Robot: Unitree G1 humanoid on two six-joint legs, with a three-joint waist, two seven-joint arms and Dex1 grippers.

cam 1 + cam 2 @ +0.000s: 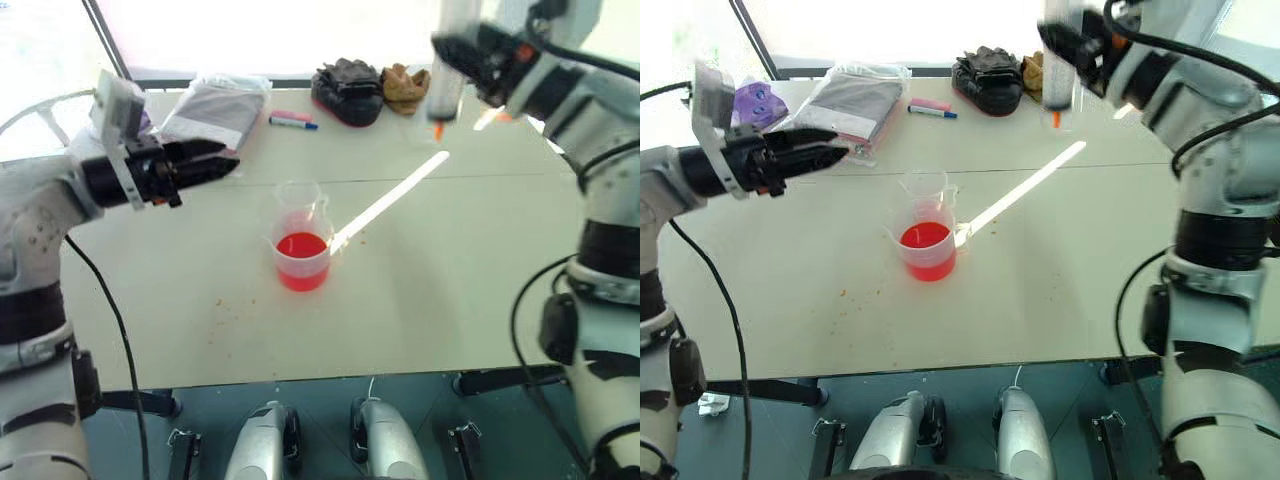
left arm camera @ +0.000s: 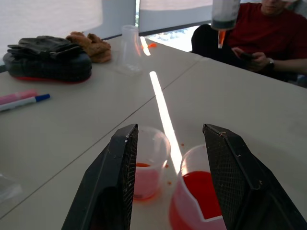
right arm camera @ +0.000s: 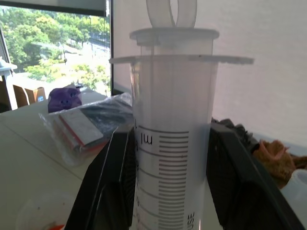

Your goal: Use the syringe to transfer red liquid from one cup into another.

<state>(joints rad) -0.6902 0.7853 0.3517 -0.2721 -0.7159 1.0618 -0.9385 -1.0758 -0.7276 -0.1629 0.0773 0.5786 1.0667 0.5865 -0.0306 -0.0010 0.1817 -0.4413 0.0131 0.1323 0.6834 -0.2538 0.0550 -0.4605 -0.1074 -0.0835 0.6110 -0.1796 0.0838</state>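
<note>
Gripping the syringe (image 3: pixel 168 143) upright, your right gripper (image 1: pixel 470 62) holds it high over the far right of the bench (image 1: pixel 450 290), orange tip down, well apart from the cups. Your left gripper (image 1: pixel 205 160) hangs empty with its fingers spread, just left of the cup (image 1: pixel 302 258) of red liquid (image 1: pixel 301 246); a second clear cup (image 1: pixel 296 200) stands close behind it. Your left wrist view shows a seated person in a red shirt (image 2: pixel 268 33) beyond the bench. Your right wrist view shows the printed scale on the syringe barrel and a purple toy (image 3: pixel 64 98) by a plastic bag (image 3: pixel 91 124).
</note>
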